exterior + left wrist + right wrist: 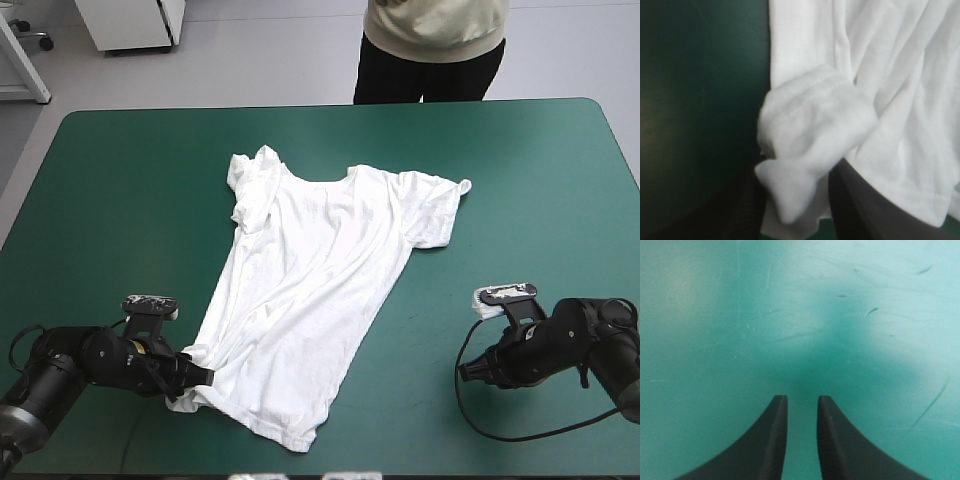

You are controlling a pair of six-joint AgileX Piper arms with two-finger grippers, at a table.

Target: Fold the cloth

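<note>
The T-shirt [320,290] lies spread on the cover [110,200], with the collar toward the far edge and the hem toward you, set a little askew. Your left gripper [197,378] is at the hem's left corner [188,398]. In its wrist view that corner is rolled over and between the fingers [870,215], which stand part open on the cloth with their tips hidden under the fold. I read that as resting on the T-shirt, not pinching it. Your right gripper [468,372] sits low over bare cover, well apart from the T-shirt. Its fingers [772,445] are parted by a narrow gap with nothing in it.

The step looks like moving the left gripper from the hem corner up to the left sleeve's side. Before you lift, check that the left pinch takes both layers and not just the top one. A grip on the top layer alone may slip out under load.

Bring the right gripper across to the T-shirt and open it wider. Come in low along the cover and slide one finger under the edge. Lift with both grippers together and evenly, so the cloth does not twist.

The sleeve [250,190] on your left arm's side is crumpled. That wrinkle will likely go into the fold unless you flatten it first.
</note>
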